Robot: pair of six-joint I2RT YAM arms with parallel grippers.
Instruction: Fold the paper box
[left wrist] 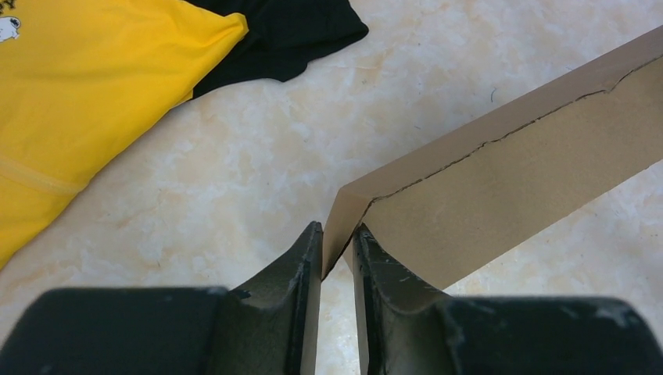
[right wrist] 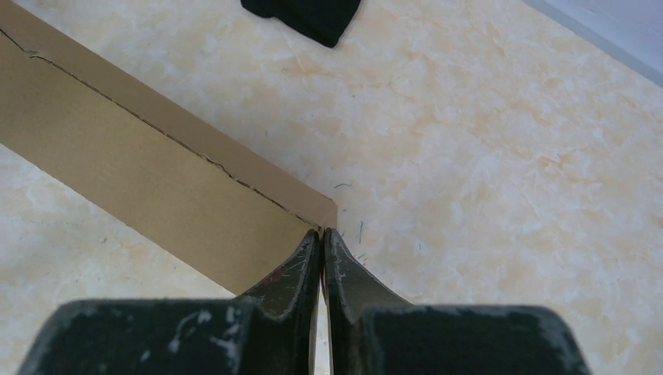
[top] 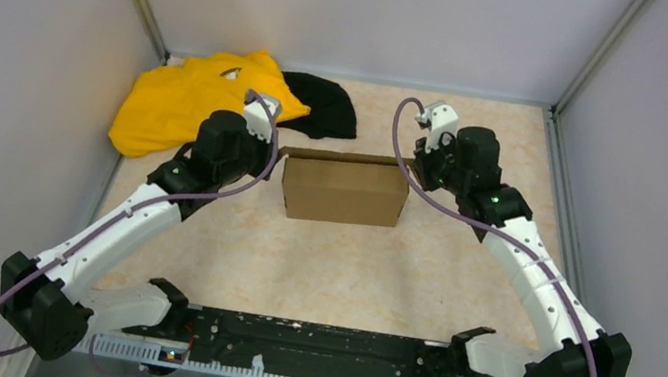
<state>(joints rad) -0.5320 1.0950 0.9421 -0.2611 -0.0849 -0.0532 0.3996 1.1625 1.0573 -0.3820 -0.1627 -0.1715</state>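
1. The table (top: pixel 457 279) carries everything; both arms reach over it from the near edge.
2. The paper box (top: pixel 344 190) lies between the two grippers, one short end toward each. It already has the form of a shallow brown box with standing walls, so I judge that most of the folding is done. A rough seam runs along the long wall in both wrist views. The inside is hidden, so I cannot say which flaps are not yet tucked; probably the ends must be fixed.
3. The yellow cloth (top: pixel 177 98) lies just beyond the left gripper, on its outer side, apart from the box.
4. The black cloth (top: pixel 323 106) lies beside it, past the left gripper's fingertips.
5. The left gripper (left wrist: pixel 338 230) has its jaws narrow, with the box's corner edge between them; it looks to be grasping this corner.
6. The right gripper (right wrist: pixel 323 233) is clenched, its tips at the opposite corner of the box. Whether a thin edge is pinched there, I cannot tell.
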